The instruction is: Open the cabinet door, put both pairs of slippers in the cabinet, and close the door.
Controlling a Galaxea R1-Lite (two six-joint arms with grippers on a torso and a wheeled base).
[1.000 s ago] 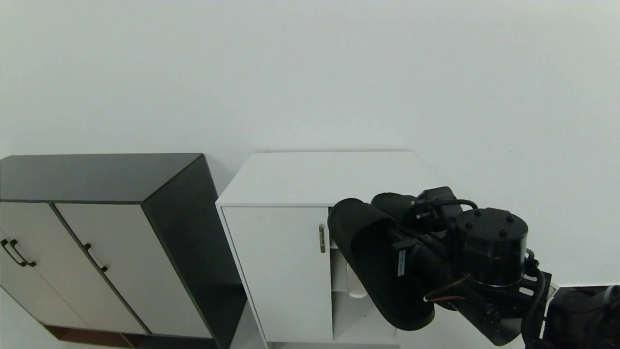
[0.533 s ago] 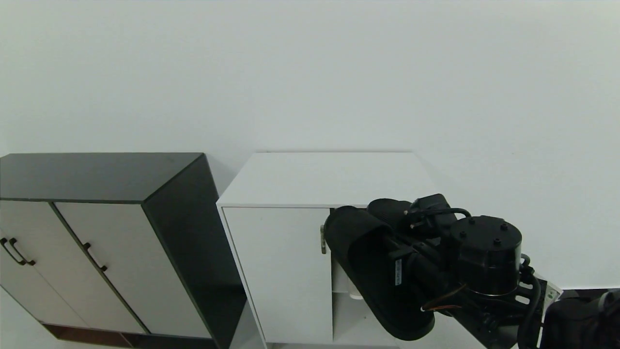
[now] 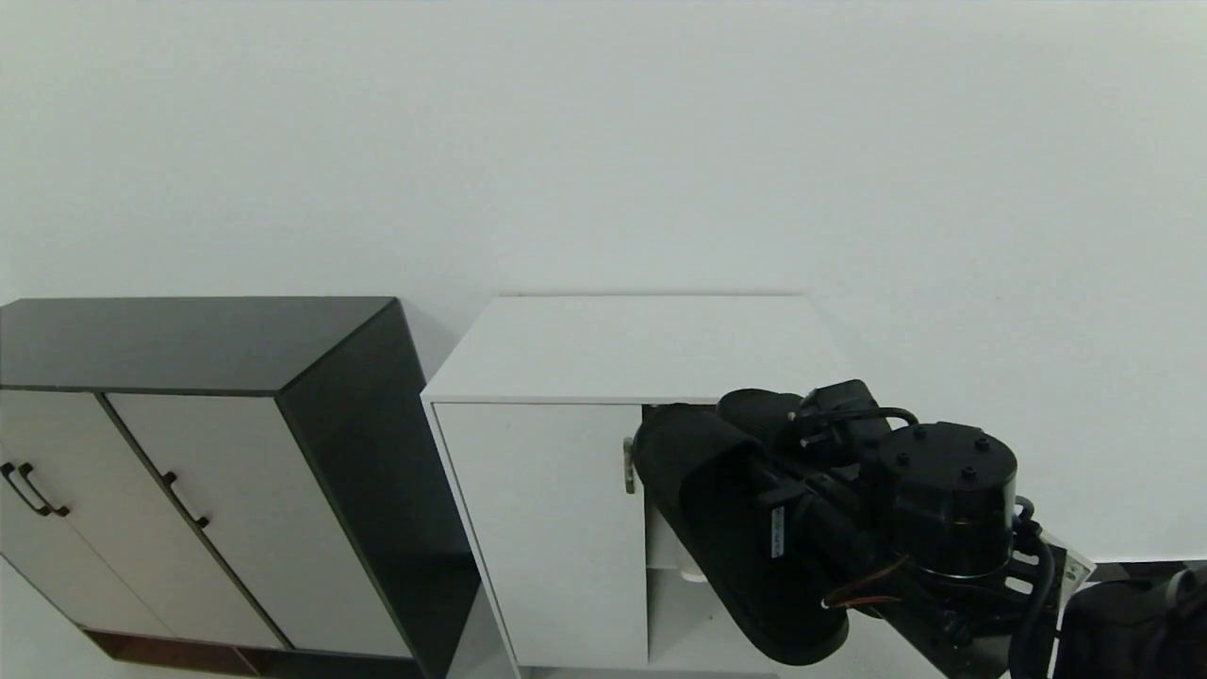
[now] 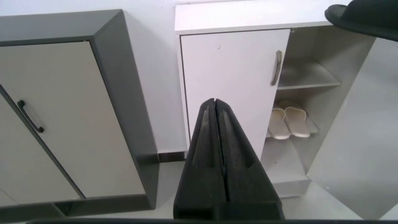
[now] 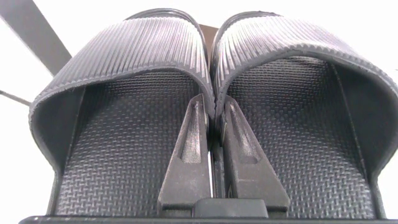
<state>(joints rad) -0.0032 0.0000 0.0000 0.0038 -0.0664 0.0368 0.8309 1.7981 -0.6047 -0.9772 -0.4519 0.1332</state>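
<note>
The right gripper (image 5: 214, 104) was clamped on the pair of black slippers (image 5: 143, 93), its two fingers (image 5: 186, 155) lying inside the slippers and pinching their inner edges together, so that the ribbed straps arched over either side of it. The head view placed that load in front of the right half of the white cabinet (image 3: 622, 349), just below its top edge, with the soles tilted down toward the floor; whether the slippers' toes had passed into the opening could not be told. The cabinet's left door (image 3: 547, 528) was shut, its slim handle (image 3: 626, 464) just beside the nearer slipper. The left gripper (image 4: 216, 109) hung apart from the cabinet, low and facing it, with its fingers pressed flat together and nothing between them. Its wrist camera looked into the open right half, which the held slippers covered in the head view: a shelf (image 4: 308, 76) divided the space, nothing lay on the part of it in sight, and the white slippers (image 4: 292, 121) sat side by side on the level below it, toes toward the back. The right door (image 4: 373, 130) stood swung outward at that side, and one black slipper's toe showed above the opening. To the left of the white cabinet, close beside it, stood a dark cabinet (image 3: 189, 344) with three pale doors, all shut.
</note>
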